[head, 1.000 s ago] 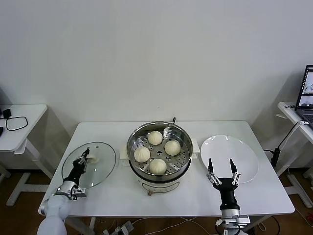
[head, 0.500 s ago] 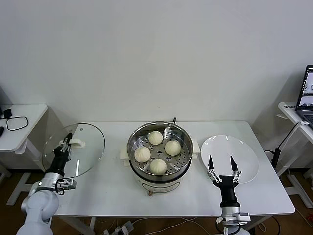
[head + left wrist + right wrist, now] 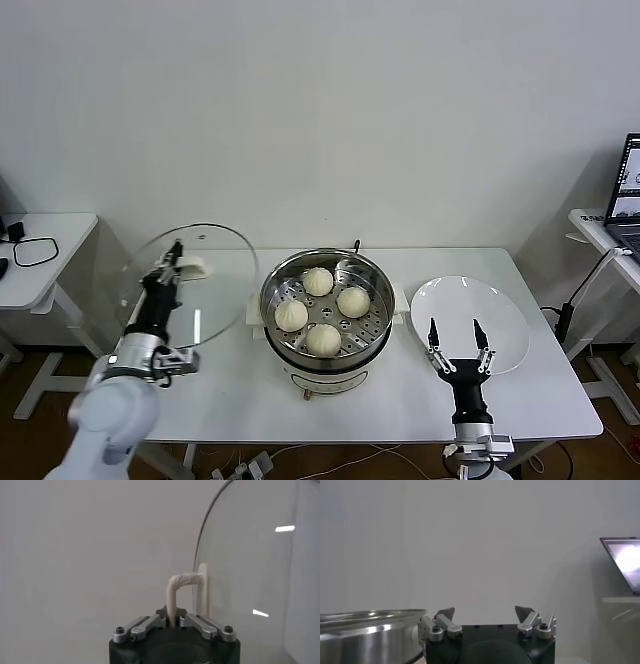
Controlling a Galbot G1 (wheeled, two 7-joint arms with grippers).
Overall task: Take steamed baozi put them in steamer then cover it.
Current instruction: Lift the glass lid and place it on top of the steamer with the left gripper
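Note:
Several cream-white baozi (image 3: pixel 323 338) lie on the perforated tray inside the shiny steel steamer (image 3: pixel 275 285) at the table's middle. My left gripper (image 3: pixel 168 262) is shut on the white handle (image 3: pixel 176 587) of the clear glass cover (image 3: pixel 215 275), which hangs tilted in the air just left of the steamer. In the left wrist view the cover's pane (image 3: pixel 250 565) stands edge-up beside the handle. My right gripper (image 3: pixel 455 338) stands open and empty near the table's front right, fingertips up, at the near edge of a white plate (image 3: pixel 495 310).
The steamer's steel wall (image 3: pixel 365 630) shows beside the right gripper. A small side table (image 3: pixel 50 245) with a dark object stands at the left. A laptop (image 3: pixel 628 195) sits on another table at the right. The white work table (image 3: pixel 540 400) spreads around the steamer.
My left gripper has lifted the cover off the table and carried it up and rightward, toward the steamer. The right arm has stayed still.

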